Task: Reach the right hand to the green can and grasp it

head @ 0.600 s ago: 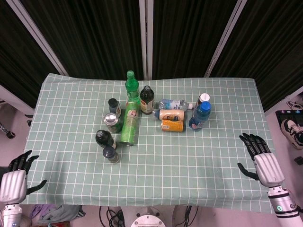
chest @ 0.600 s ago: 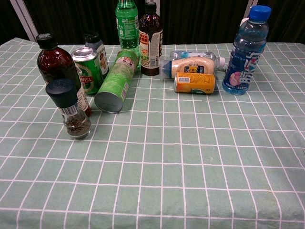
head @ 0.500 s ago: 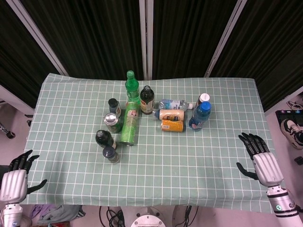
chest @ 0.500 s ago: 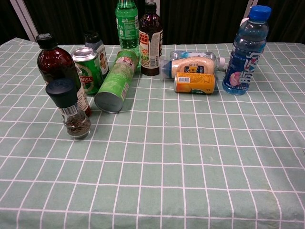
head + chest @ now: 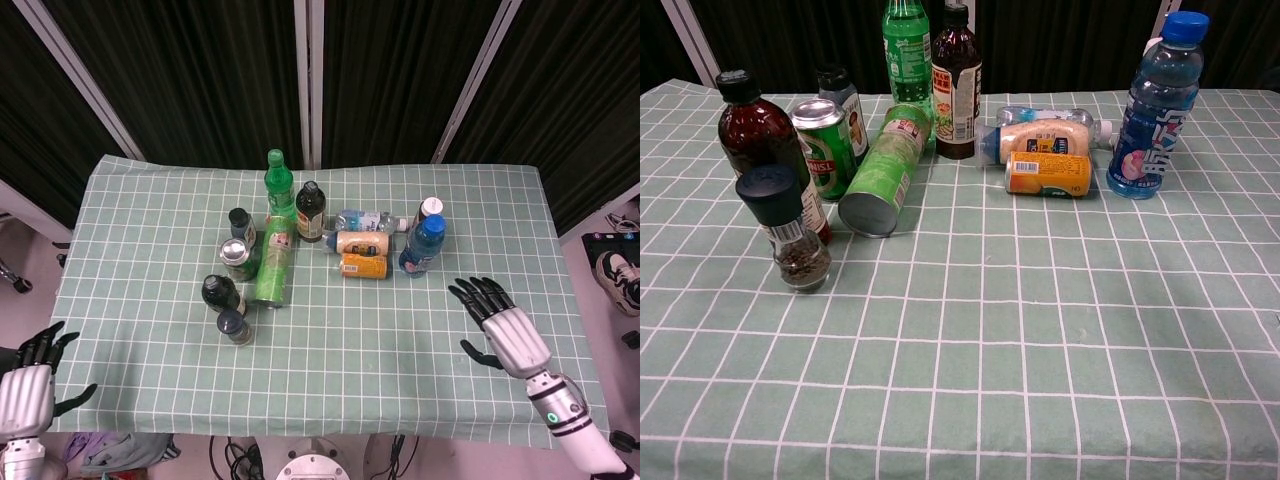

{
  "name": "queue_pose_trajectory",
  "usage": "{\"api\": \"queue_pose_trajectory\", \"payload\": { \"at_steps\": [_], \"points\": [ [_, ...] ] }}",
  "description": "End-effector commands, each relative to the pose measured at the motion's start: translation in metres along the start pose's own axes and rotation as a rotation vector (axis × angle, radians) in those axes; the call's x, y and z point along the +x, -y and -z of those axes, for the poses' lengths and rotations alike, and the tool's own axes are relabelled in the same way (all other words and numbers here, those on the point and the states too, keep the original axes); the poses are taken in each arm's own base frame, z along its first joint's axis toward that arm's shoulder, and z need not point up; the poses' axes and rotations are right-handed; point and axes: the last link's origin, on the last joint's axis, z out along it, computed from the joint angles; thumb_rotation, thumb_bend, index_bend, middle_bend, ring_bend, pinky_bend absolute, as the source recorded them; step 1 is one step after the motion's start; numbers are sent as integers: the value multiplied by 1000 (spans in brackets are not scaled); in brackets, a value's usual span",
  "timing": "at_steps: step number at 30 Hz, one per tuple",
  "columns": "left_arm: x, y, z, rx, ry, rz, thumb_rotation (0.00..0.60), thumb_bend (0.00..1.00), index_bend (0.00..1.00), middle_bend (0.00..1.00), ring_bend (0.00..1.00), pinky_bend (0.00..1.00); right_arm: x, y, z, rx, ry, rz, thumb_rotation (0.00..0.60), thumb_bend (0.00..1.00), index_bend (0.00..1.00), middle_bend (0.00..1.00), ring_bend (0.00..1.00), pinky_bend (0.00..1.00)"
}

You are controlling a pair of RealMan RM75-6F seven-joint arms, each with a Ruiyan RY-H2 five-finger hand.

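Note:
The green can (image 5: 236, 257) stands upright with a silver top in the left cluster; the chest view shows the green can (image 5: 826, 146) between a dark bottle and a lying green tube. My right hand (image 5: 497, 325) hovers over the table's right side, fingers spread and holding nothing, far to the right of the can. At the bottom left corner, off the table, my left hand (image 5: 26, 384) is open and holds nothing. Neither hand appears in the chest view.
A green tube (image 5: 272, 262) lies beside the can. Around it stand a dark bottle (image 5: 220, 293), a pepper grinder (image 5: 235, 326), a green bottle (image 5: 279, 187) and a brown bottle (image 5: 310, 211). An orange can (image 5: 364, 265), lying bottles and a blue bottle (image 5: 423, 245) sit between hand and can.
My right hand has moved left and forward, from above the table's right edge to above its right side. The left hand has barely moved. The objects have not moved.

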Motion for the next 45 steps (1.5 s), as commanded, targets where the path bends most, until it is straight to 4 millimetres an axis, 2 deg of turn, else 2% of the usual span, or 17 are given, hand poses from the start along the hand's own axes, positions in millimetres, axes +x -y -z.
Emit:
{"api": "queue_pose_trajectory", "payload": {
  "at_steps": [1,2,6,9,14,19,24,32,36,39,45],
  "points": [
    [0,1,4,5,-2,2,600,0,237,110,113,160,0,43,-64,196,65,125,600,206,0,40,0,61],
    [1,2,6,9,-4,3,600,0,237,110,113,160,0,56,-83,242,80,158,600,179,0,40,0,61],
    [2,6,12,25,-6,5,600,0,236,110,113,160,-8,103,-140,377,111,273,600,38,0,41,0,61],
    [2,10,17,39,-1,4,600,0,236,110,113,160,-16,135,-178,448,121,368,600,0,0,42,0,62],
    [3,17,25,72,-4,6,600,0,236,110,113,160,-34,178,-225,519,121,515,600,0,0,43,0,65],
    [5,23,32,99,-6,8,600,0,236,110,113,160,-50,199,-254,533,130,613,600,0,0,50,0,68],
    [5,27,36,118,-8,10,600,0,236,110,113,160,-62,209,-271,534,134,661,600,16,0,67,0,68],
    [5,31,38,133,-8,10,600,0,236,110,113,160,-73,218,-284,550,120,701,600,33,0,93,0,81],
    [5,32,40,139,-8,13,600,0,236,110,112,160,-81,222,-287,554,115,701,600,77,10,121,1,114],
    [5,33,41,145,-5,13,600,0,236,110,113,160,-84,223,-288,560,95,700,600,153,122,173,42,176],
    [6,33,42,146,-8,15,600,0,236,110,113,160,-92,223,-291,577,50,702,600,323,479,398,257,337]
  ]
}}
